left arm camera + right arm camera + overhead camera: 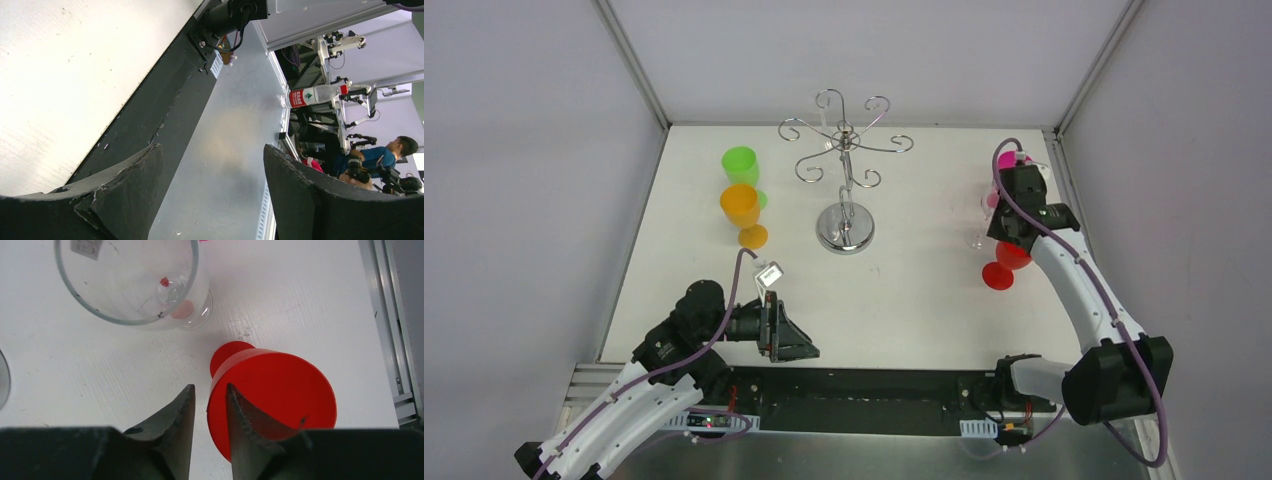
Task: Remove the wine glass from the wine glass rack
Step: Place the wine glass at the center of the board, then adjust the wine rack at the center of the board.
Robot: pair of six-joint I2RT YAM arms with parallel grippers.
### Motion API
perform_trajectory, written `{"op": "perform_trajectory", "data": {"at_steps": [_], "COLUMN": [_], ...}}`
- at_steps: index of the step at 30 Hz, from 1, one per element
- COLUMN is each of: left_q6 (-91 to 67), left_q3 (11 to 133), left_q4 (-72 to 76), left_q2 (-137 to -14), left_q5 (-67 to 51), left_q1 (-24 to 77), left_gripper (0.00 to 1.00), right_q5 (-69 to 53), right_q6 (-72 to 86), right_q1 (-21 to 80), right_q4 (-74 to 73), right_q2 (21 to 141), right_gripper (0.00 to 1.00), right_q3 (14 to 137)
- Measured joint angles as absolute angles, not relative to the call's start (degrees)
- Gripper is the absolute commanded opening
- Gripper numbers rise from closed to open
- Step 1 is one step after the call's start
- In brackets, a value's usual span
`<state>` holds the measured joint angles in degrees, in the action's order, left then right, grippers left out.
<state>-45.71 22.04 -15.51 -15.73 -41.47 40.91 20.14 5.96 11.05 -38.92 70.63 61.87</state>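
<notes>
The chrome wine glass rack (845,150) stands at the back middle of the table, and I see no glass on its curled arms. A red wine glass (1010,260) stands upright on the table at the right. My right gripper (210,390) is directly above it and open. Its jaws straddle the rim of the red wine glass (280,390), one finger inside the bowl and one outside, with a thin gap showing. My left gripper (809,345) hovers open and empty near the table's front edge. In its wrist view the left gripper (212,160) has only the metal ledge between its fingers.
A green glass (740,163) and an orange glass (740,207) stand upright at the left. A clear glass (132,280) stands close beside the red one, and a pink glass (1009,160) shows behind the right wrist. The table's right edge rail (395,340) is near.
</notes>
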Motion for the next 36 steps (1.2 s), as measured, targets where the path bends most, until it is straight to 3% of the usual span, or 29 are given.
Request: {"op": "perform_trajectory", "data": {"at_steps": [8, 21, 36], "left_q6": [-45.7, -44.2, -43.2], "left_q3": [22.3, 24.6, 27.2], "left_q4": [-15.7, -17.1, -21.4], "left_q2": [-16.4, -19.4, -22.2], "left_q5": [-41.5, -40.4, -36.9], "left_q1": [40.9, 40.9, 40.9], "left_gripper": [0.75, 0.75, 0.75], "right_q5": [18.5, 7.6, 4.0], "right_q6": [6.4, 8.1, 11.2], "right_q1": [11.0, 12.3, 34.5], "right_q4": [-40.7, -42.0, -41.2], "right_q2": [68.3, 63.9, 66.9], "right_gripper": [0.45, 0.54, 0.58], "right_q3": [67.9, 74.7, 89.9]}}
